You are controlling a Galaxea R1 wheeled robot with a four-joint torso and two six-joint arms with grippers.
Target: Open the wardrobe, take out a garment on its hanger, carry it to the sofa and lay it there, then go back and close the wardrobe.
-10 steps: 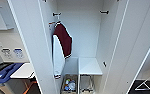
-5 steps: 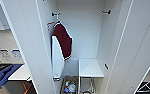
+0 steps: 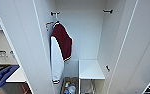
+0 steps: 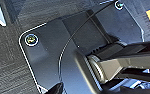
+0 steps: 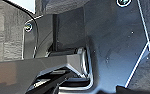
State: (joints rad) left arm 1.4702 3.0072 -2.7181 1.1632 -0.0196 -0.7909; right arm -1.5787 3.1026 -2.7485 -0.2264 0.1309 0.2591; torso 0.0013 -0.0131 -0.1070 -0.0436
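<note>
- Inside the open wardrobe, a maroon top hangs from the rail's left end.
- Both hands are released.

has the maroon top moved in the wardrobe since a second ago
No. The maroon top hangs at the same spot below the left rod bracket, beside the open door; the white shelf sits the same way to its right.

place: bedroom-like furnished room | evidence: tall white wardrobe standing open, both doors swung wide | dark maroon top with white sleeves and trim hanging at its left wall | white inner shelf at its lower right | floor: grey carpet
</note>
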